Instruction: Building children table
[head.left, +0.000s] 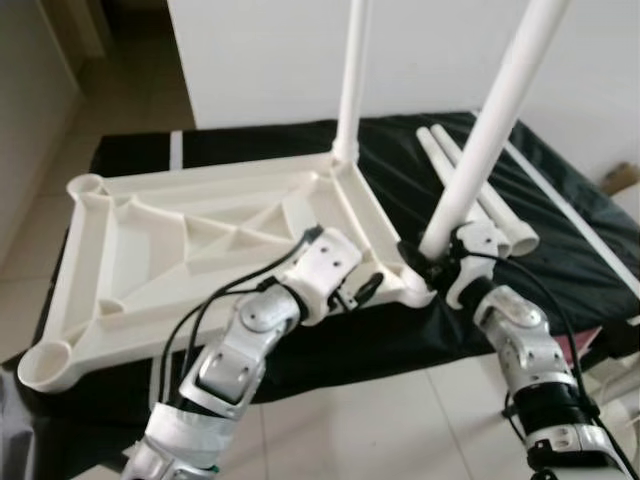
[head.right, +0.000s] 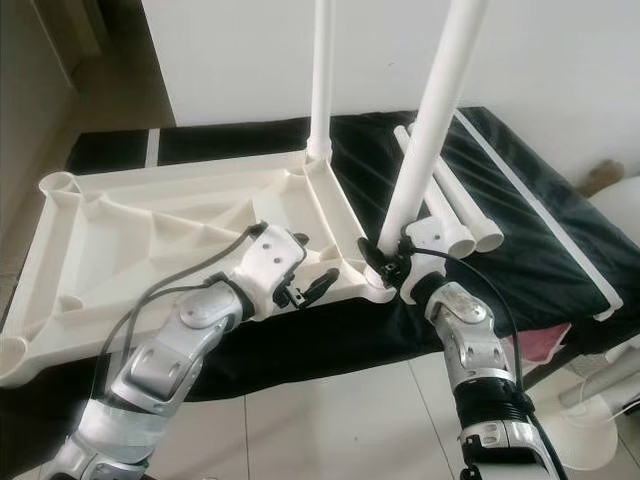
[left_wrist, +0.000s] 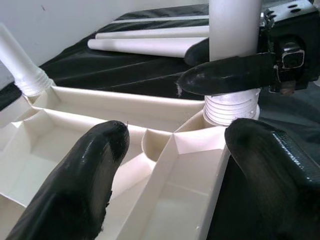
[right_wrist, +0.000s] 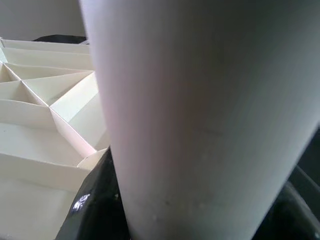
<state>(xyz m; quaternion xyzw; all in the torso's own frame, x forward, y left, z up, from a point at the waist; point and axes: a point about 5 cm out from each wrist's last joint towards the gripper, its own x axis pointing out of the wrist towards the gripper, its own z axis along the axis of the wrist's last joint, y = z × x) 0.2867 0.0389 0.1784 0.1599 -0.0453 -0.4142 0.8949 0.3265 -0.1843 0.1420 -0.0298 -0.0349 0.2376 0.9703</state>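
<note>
At the near right corner of the upturned white tabletop (head.left: 190, 250), the right gripper (head.left: 432, 262) pinches the base of a tilted white leg (head.left: 490, 130) seated in the corner socket. Just beside it, the left gripper (head.left: 362, 290) hovers spread over the tabletop's near edge. The tabletop lies on a black cloth (head.left: 560, 240). At its far right corner stands another leg (head.left: 352, 80), upright. Two spare legs (head.left: 480, 195) lie on the cloth beyond.
</note>
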